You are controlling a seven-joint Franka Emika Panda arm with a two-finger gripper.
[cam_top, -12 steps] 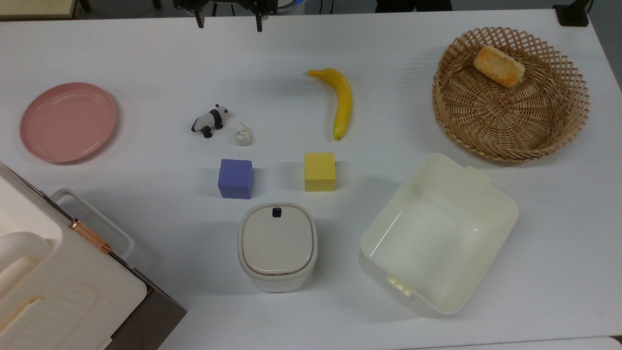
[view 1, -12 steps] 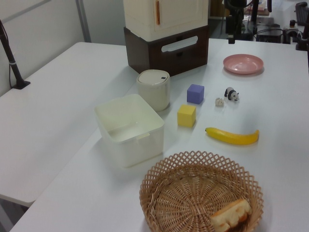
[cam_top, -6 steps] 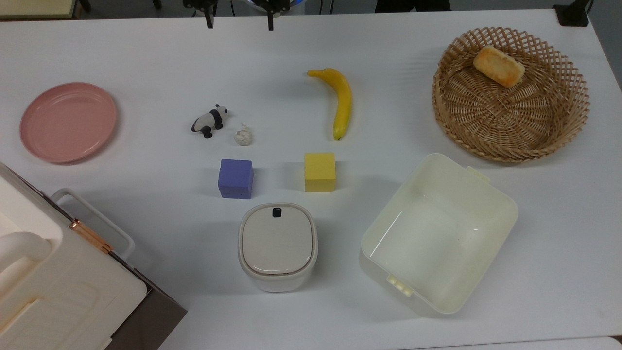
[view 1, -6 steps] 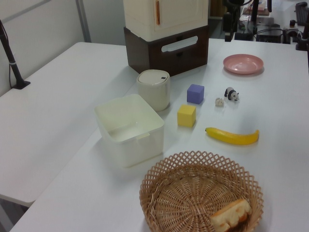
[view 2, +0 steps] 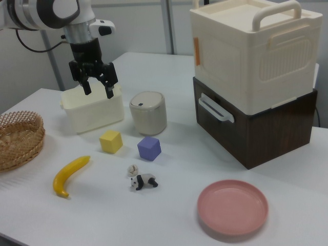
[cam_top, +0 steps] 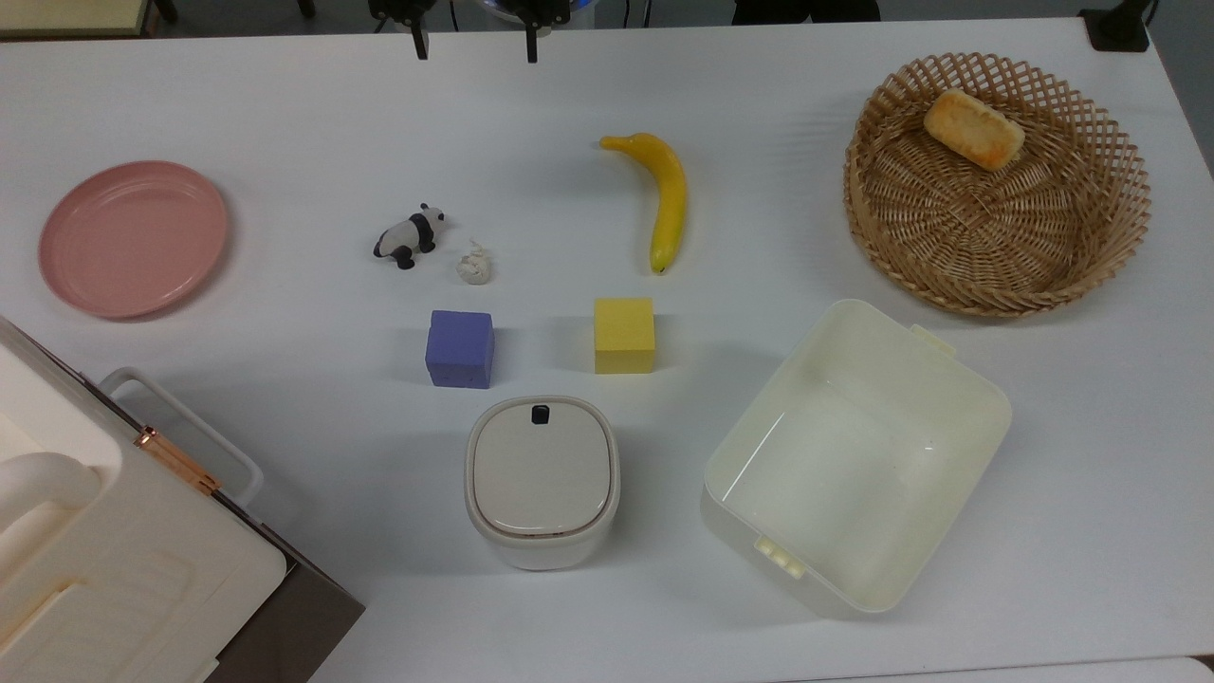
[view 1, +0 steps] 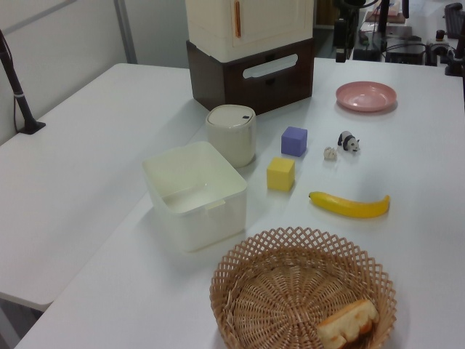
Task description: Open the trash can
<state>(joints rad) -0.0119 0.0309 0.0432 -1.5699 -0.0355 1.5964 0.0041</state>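
While lid lies closed, trash can stands at 6 o'clock of purple cube; gripper, jaws spread and empty, hangs well above table.

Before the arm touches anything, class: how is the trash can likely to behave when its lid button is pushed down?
The trash can stands upright on a broad, squat base, so it probably won't tip. The black button sits near the lid's edge, off-centre, so a hard press might rock it slightly. It looks like thin plastic, probably light, and might slide on the smooth white table if pushed sideways.
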